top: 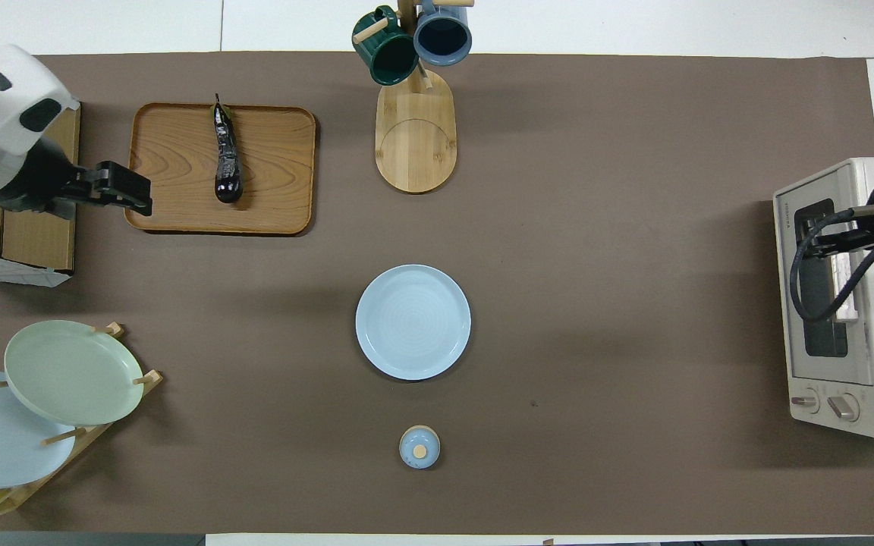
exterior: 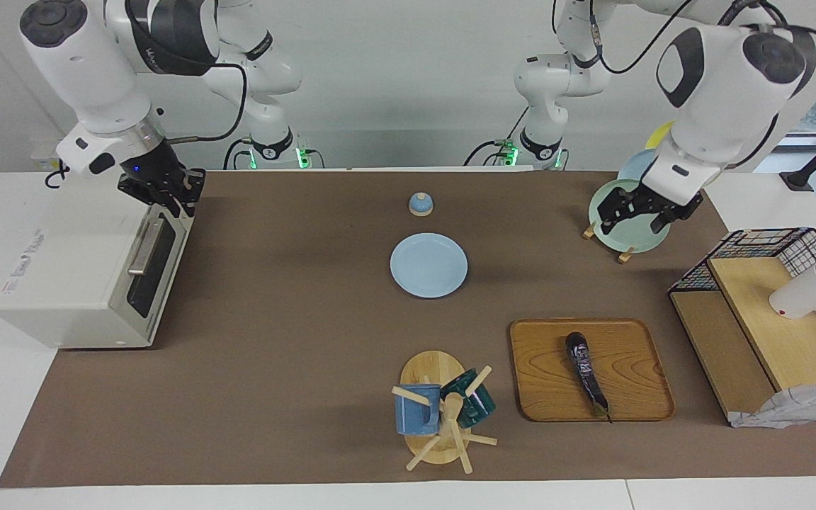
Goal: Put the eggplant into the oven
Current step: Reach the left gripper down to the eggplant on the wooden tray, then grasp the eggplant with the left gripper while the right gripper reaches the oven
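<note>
The dark purple eggplant (exterior: 585,372) (top: 226,155) lies on a wooden tray (exterior: 542,382) (top: 171,144), stem end pointing away from the robots. The cream-white oven (exterior: 75,283) (top: 873,379) stands at the right arm's end of the table with its glass door shut. My right gripper (exterior: 178,205) (top: 812,233) is closing just over the door's top edge, at the end of the bar handle (exterior: 144,248) nearer to the robots. My left gripper (exterior: 635,223) (top: 137,197) is open and empty, up in the air between the plate rack and the tray.
A light blue plate (exterior: 428,265) lies mid-table, with a small blue lid (exterior: 420,204) nearer to the robots. A mug tree (exterior: 436,411) with two mugs stands beside the tray. A rack holding a green plate (exterior: 627,237) and a wire-and-wood shelf (exterior: 755,283) stand at the left arm's end.
</note>
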You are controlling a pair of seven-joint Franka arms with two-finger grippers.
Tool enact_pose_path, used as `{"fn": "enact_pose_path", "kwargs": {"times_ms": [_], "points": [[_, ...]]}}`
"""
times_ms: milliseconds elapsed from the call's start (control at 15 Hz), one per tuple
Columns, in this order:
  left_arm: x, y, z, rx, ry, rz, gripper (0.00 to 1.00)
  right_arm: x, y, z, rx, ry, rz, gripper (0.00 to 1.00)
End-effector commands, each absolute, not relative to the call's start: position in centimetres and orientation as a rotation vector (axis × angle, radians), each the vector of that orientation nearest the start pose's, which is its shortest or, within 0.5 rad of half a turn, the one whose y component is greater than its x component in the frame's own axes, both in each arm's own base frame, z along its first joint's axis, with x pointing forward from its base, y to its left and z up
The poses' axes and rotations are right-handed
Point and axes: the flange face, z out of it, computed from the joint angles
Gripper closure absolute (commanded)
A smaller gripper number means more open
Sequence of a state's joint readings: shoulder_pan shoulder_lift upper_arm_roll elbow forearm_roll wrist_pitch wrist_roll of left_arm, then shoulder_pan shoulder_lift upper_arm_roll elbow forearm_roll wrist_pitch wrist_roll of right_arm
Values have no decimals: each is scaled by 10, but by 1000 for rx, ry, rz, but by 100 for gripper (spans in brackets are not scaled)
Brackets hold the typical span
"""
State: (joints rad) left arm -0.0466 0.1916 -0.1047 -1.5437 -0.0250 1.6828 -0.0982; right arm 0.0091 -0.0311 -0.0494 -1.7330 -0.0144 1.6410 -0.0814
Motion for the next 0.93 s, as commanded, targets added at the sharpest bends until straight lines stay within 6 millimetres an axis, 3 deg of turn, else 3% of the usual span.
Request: {"fn": "enact_pose_path", "kwargs": {"times_ms": [0,133,333,600,867], "points": [[658,-94,476,-3188,87,88,0,527,-39,544,-3174,-48,19,100],[677,-93,439,-3162,126,81,0,526,-46,540,-3251,-81,19,100],[703,-85,393,-3118,249,99,0,526,-69,517,-3272,-34,41,100],[714,-91,361,-3144,259,54,0,523,-80,499,-3319,-60,86,100],[716,-100,345,-3168,262,-43,0,519,-97,483,-3315,-95,78,100]]}}
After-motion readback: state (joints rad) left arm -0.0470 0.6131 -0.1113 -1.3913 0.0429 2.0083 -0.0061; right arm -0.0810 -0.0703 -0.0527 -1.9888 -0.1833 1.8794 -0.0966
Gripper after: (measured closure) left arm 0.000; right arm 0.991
